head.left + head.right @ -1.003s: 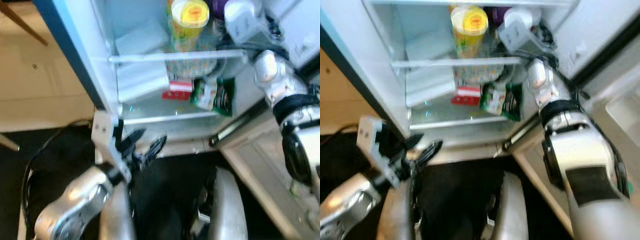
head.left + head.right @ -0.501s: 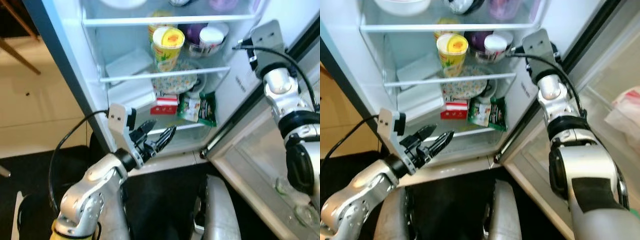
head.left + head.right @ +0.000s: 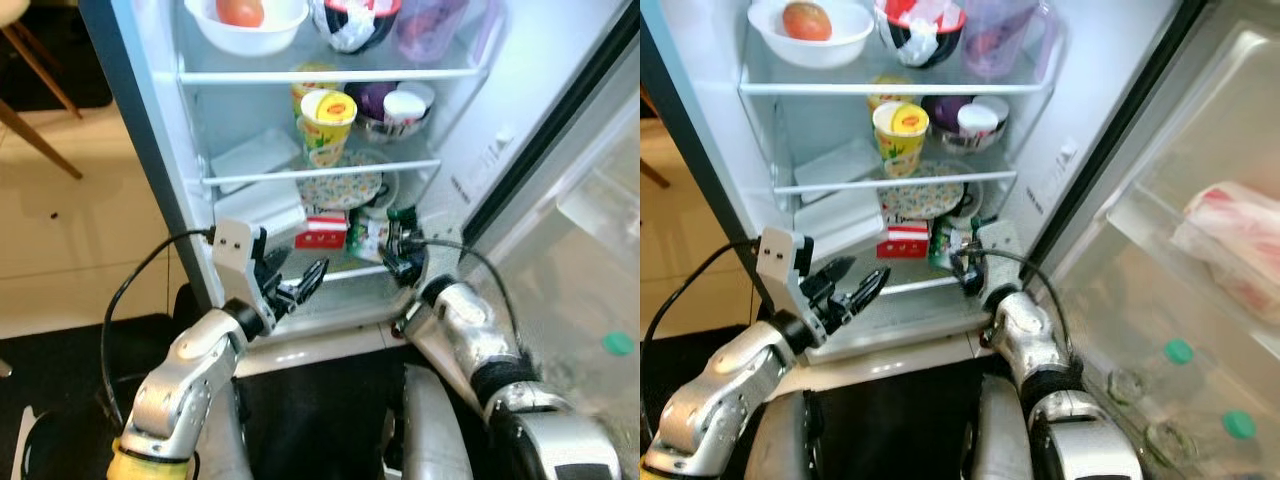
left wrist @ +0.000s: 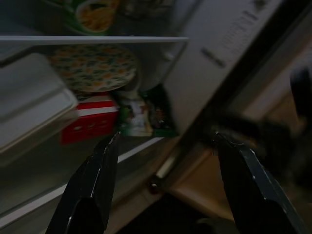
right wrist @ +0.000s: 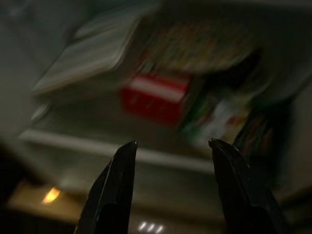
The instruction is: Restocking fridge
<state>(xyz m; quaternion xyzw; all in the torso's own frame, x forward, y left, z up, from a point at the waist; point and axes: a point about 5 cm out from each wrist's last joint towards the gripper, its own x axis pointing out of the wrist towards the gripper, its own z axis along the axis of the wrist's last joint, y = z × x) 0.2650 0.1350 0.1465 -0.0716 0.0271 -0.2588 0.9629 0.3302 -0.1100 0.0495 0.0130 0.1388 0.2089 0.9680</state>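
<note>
Your right gripper (image 5: 170, 187) is nearer the lower shelf. The green snack packet (image 3: 958, 245) sits just past its tips, center of the right eye frame, beside the red box (image 3: 905, 241). Packet stands roughly upright, long axis vertical. Fingers apart, holding nothing, arm low, forearm angled up into the open fridge (image 3: 1070, 150). Left gripper (image 3: 855, 290) hovers lower left outside the shelf edge, fingers also apart, empty; the packet lies ahead between its fingers in the wrist view.

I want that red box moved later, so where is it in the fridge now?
The red box lies on the lowest fridge shelf, mid-frame in the right eye view, under the patterned plate, between the white container and the green packet.
</note>
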